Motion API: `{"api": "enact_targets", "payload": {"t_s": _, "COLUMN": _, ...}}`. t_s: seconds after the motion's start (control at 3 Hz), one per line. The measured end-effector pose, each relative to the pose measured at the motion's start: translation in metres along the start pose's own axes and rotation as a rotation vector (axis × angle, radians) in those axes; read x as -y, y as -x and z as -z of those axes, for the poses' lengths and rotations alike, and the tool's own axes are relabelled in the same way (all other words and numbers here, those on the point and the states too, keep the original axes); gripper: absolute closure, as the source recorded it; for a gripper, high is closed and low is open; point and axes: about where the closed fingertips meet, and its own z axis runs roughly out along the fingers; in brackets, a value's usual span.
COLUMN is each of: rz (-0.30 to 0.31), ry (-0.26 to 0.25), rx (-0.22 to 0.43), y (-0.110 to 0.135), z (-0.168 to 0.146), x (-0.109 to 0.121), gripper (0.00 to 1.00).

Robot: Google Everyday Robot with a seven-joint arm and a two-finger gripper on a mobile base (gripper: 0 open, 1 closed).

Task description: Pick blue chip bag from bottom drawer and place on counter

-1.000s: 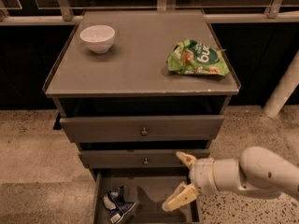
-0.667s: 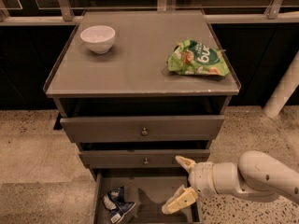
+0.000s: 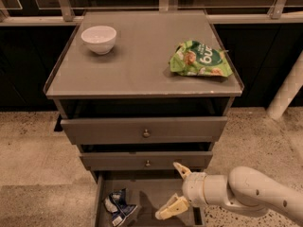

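Note:
The blue chip bag (image 3: 120,207) lies crumpled at the left of the open bottom drawer (image 3: 101,195), dark navy with white patches. My gripper (image 3: 176,190) hangs open over the drawer's right half, to the right of the bag and apart from it. Its upper finger (image 3: 182,170) sits just below the middle drawer front and its lower finger (image 3: 171,208) is down in the drawer. The white arm comes in from the lower right. The counter (image 3: 137,60) is the grey top with a thin raised rim above the three drawers.
A white bowl (image 3: 99,39) stands at the counter's back left. A bright green snack bag (image 3: 199,59) lies at its right. The top drawer (image 3: 144,128) and middle drawer (image 3: 147,161) are partly pulled out. A white post (image 3: 288,89) stands at the right.
The gripper and arm have shifted slightly left, deeper over the drawer. The blue chip bag has not moved.

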Motion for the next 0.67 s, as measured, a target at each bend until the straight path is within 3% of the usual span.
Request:
{"api": "enact_targets", "payload": {"t_s": 0.33, "rz": 0.041, "ry": -0.040, "rx": 0.007, "y": -0.020, "z": -0.040, "x": 0.017, "gripper": 0.00}}
{"api": "enact_targets", "payload": {"t_s": 0.67, "rz": 0.028, "ry": -0.039, "rx": -0.016, "y": -0.042, "z": -0.071, "x": 0.031, "gripper": 0.00}}
